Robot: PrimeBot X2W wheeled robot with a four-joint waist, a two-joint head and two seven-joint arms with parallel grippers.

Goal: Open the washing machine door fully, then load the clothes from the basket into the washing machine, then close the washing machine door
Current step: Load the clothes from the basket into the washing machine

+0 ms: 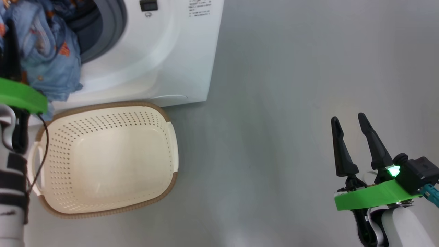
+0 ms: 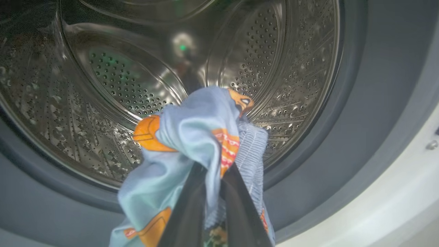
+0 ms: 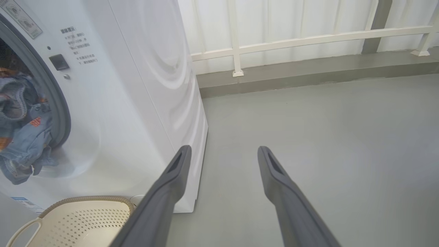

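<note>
My left gripper (image 2: 214, 169) is shut on the clothes (image 2: 199, 133), a bundle of light blue fabric with orange prints, held at the mouth of the washing machine's steel drum (image 2: 116, 79). In the head view the bundle (image 1: 46, 55) hangs over the grey seal at the upper left of the white washing machine (image 1: 164, 58). The cream basket (image 1: 161, 144) stands on the floor right in front of the machine, with bare plastic inside. My right gripper (image 1: 348, 118) is open over the floor to the right, holding nothing. The washing machine door is out of view.
Grey floor (image 1: 274, 103) stretches to the right of the machine. A white railing (image 3: 308, 37) and a low grey kerb run along the wall behind. A blue label sticker (image 3: 20, 199) sits at the machine's lower front corner.
</note>
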